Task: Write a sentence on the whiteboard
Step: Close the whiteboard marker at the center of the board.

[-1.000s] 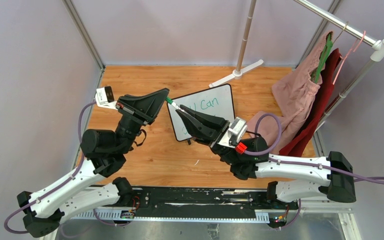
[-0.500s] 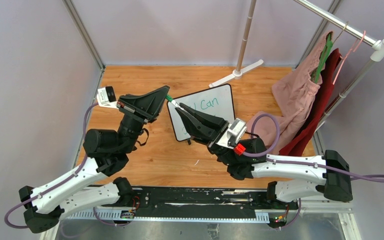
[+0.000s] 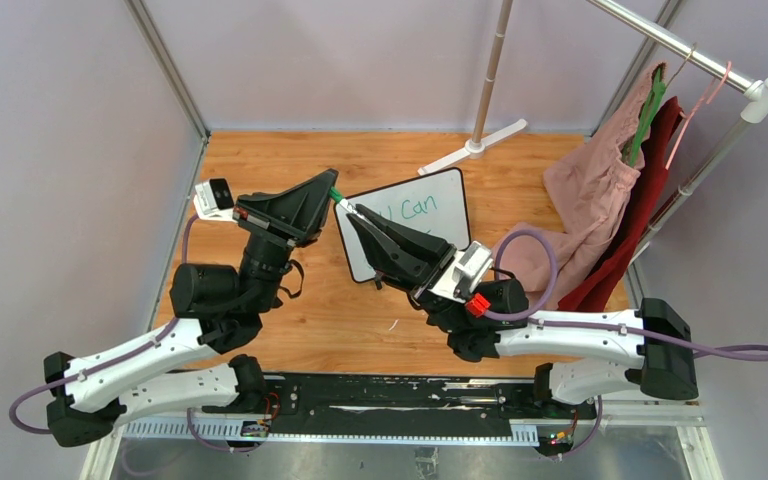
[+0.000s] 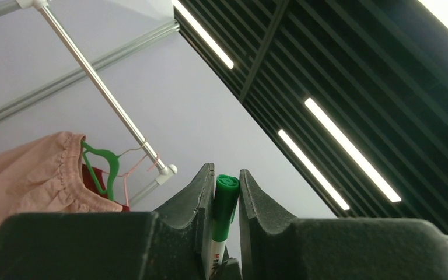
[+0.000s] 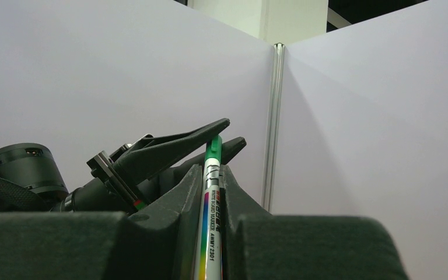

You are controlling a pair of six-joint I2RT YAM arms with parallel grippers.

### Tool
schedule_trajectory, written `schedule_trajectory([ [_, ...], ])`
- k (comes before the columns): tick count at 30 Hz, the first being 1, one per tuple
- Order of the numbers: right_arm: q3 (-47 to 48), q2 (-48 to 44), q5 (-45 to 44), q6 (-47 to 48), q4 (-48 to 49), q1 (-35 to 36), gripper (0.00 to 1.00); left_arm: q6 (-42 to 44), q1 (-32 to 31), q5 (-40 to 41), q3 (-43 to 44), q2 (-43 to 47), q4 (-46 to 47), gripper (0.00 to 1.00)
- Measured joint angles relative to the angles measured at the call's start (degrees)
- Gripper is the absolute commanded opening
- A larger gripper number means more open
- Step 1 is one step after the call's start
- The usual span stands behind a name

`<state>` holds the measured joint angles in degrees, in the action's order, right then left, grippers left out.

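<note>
The whiteboard point(image 3: 440, 235) lies tilted on the wooden table, mid-back. Of the sentence, only the green word "Can" point(image 3: 420, 208) and the end of a letter before it show; the rest is hidden under my right gripper. A green-capped white marker point(image 3: 343, 203) spans between both grippers above the board's left corner. My left gripper point(image 3: 333, 186) is shut on its green cap point(image 4: 226, 195). From the right, my right gripper point(image 3: 351, 216) is shut on the white barrel point(image 5: 212, 221). In the right wrist view the left fingers point(image 5: 186, 140) close over the green end point(image 5: 213, 149).
A clothes rack stands at the back right, with a pink garment point(image 3: 595, 185) and a red one point(image 3: 650, 190) draping onto the table. Its white foot point(image 3: 475, 145) rests just behind the board. Grey walls close in the left, back and right.
Both grippers and the marker have risen slightly. Both grips are unchanged.
</note>
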<state>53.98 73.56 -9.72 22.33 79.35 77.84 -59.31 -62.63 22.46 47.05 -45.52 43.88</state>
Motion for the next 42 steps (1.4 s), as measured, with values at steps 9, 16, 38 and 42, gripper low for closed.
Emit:
schedule_trajectory([
  [9,0.98,0.37,0.00,0.04,0.52,0.31,0.00,0.79,-2.43,2.64,0.61,-1.11,2.36,0.00],
  [16,0.92,-0.07,0.02,0.07,-0.09,0.31,0.00,1.01,-2.78,3.78,0.15,-0.83,2.43,0.12],
  [38,-1.79,-5.35,0.02,0.50,-11.98,-0.17,0.00,2.29,-5.90,-3.30,-3.48,0.46,-5.95,0.55],
  [42,-2.43,-5.99,0.63,-0.20,-13.33,-0.26,0.00,3.65,-6.23,-3.37,-3.93,1.53,-7.30,0.58],
])
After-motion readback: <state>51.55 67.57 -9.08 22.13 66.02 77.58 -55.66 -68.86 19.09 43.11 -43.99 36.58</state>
